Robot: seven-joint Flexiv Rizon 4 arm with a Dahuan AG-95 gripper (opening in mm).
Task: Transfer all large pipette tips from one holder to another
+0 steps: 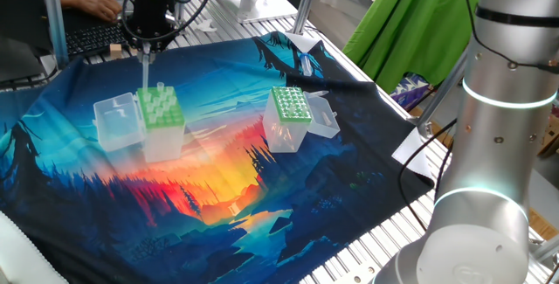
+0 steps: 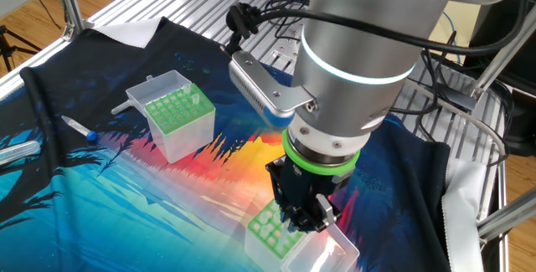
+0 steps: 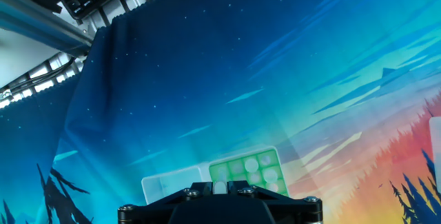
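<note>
Bright cloth (image 1: 218, 197) lies open between two boxes; the claw (image 1: 147, 54) grasps one tip (image 1: 146, 72) above the wide-holed box (image 1: 161, 122) of tips.

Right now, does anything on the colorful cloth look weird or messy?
Mostly tidy: both green-topped boxes stand upright with lids open. One oddity: a small pen-like tool with a blue tip lies loose on the cloth, away from the boxes. The claw hangs above the light-green box, a tip below it.
</note>
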